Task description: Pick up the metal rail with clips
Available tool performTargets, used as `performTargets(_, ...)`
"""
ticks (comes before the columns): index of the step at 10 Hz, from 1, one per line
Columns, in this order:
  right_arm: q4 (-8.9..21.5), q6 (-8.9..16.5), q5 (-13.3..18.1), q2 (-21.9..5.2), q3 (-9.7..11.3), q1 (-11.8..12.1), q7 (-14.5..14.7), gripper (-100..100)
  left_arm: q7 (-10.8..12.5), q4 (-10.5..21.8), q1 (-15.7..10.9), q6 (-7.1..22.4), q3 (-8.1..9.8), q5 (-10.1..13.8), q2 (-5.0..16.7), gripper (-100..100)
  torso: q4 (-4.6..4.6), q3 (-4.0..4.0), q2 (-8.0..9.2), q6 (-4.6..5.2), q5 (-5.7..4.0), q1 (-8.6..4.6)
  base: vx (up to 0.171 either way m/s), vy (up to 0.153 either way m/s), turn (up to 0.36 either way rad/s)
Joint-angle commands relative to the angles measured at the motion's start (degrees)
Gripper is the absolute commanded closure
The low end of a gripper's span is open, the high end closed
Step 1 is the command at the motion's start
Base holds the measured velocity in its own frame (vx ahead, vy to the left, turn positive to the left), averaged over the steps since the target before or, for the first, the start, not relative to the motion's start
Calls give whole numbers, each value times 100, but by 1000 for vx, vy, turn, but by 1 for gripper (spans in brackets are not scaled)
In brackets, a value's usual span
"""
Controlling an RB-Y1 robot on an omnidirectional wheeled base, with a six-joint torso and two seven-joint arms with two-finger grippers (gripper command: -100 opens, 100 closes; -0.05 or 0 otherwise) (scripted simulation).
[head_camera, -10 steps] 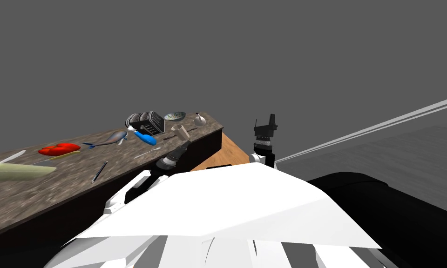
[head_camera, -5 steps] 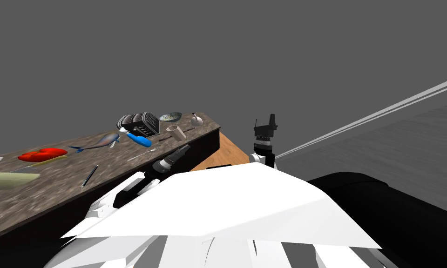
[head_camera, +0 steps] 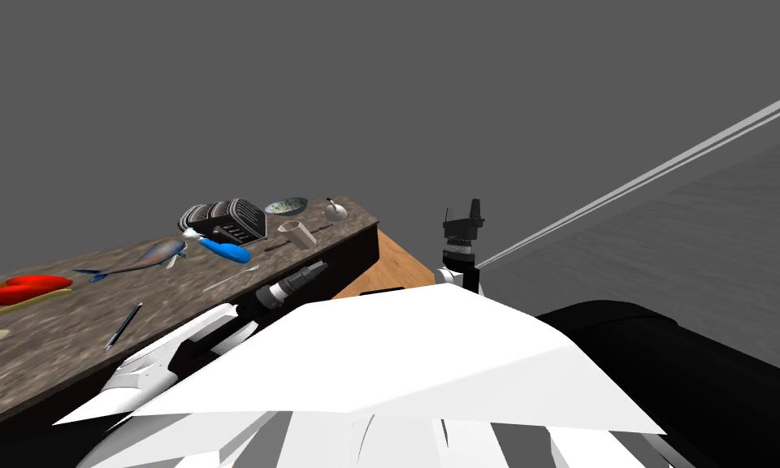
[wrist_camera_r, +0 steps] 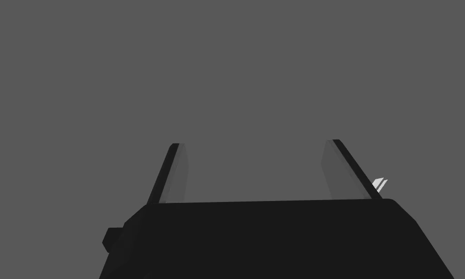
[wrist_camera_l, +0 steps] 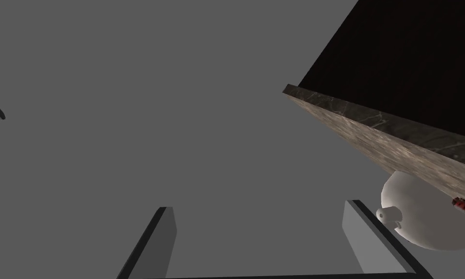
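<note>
**Thin rail lies flat on the worktop: a pinch across its width**

The likeliest candidate for the rail point(head_camera: 231, 278) is a thin, pale grey strip lying flat on the mottled brown worktop point(head_camera: 55, 349). It sits near the front edge, just this side of a blue-handled thing point(head_camera: 224, 250) and a beige cup point(head_camera: 297, 234). Its clips are too small to make out.

I judge it light and stiff, but slick, and so low that the fingers must come down almost to the surface. It is best taken near its middle, across the narrow width — held at an end, it would likely swing or tip.

Further along lie a dark pen point(head_camera: 123, 327) and a grey fish point(head_camera: 140, 258).

The left hand point(wrist_camera_l: 258, 206) is released, fingers spread. It sits low along the worktop's front edge, with a round white jug point(wrist_camera_l: 415, 218) close to one finger, and it is apart from the rail. The right hand point(wrist_camera_r: 253, 143), likewise released, is raised at my right, well clear of the worktop.
</note>
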Motion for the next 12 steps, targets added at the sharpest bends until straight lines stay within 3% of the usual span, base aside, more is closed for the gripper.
performTargets(1, 0, 0, 0, 0, 0, 0, 0, 0, -19, 121, 62, -31, -21, -47, 276, -100, 0, 0, 0, 0, 0, 0, -15, -29, -80)
performTargets(2, 0, 0, 0, 0, 0, 1, 0, 0, -29, 379, 106, -78, -90, -144, 456, -100, 0, 0, 0, -3, 0, 2, -12, -33, -155)
performTargets(5, 0, 0, 0, 0, 0, 0, 0, 0, -44, 658, 151, -124, -164, -245, 941, -100, -1, -3, -5, 0, 1, 6, -2, -19, -104)
performTargets(6, 0, 0, 0, 0, -1, 1, 0, 0, -62, 923, 197, -169, -242, -349, 1105, -100, -1, -3, -6, -4, 2, 9, 4, -15, -144)
performTargets(7, 0, 0, 0, 0, 0, 0, 0, 0, -62, 923, 197, -169, -242, -349, 1265, -100, -1, -4, -7, -1, 1, 8, 4, -7, -86)
performTargets(10, 0, 0, 0, 0, -1, 1, 0, 0, -109, 1432, 292, -254, -409, -564, 1759, -100, -1, -5, -9, -5, 3, 13, 11, -2, -133)
performTargets(11, 0, 0, 0, -1, -1, 1, 0, 0, -109, 1440, 292, -254, -409, -564, 1851, -100, -2, -7, -12, -1, 3, 15, 14, 8, -92)
performTargets(12, 0, 0, 0, -1, -1, 1, 0, 0, -137, 1649, 339, -292, -498, -674, 2110, -100, -2, -6, -12, -4, 4, 15, 23, 10, -152)
